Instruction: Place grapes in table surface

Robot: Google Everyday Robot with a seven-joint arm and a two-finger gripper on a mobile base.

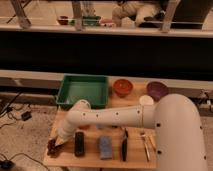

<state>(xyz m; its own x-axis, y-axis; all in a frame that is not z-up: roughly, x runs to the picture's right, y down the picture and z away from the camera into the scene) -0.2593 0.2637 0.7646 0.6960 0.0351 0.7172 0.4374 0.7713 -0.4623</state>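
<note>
The grapes, a dark red-purple bunch, lie at the front left corner of the light tan table surface. My gripper is at the end of the white arm that reaches across to the left, low over the tabletop and right at the grapes. The gripper's tip hides part of the bunch. The black rectangular block lies just right of the gripper.
A green tray stands at the back left. An orange-red bowl, a purple bowl and a white disc are at the back right. A blue sponge, a black utensil and wooden utensils lie along the front.
</note>
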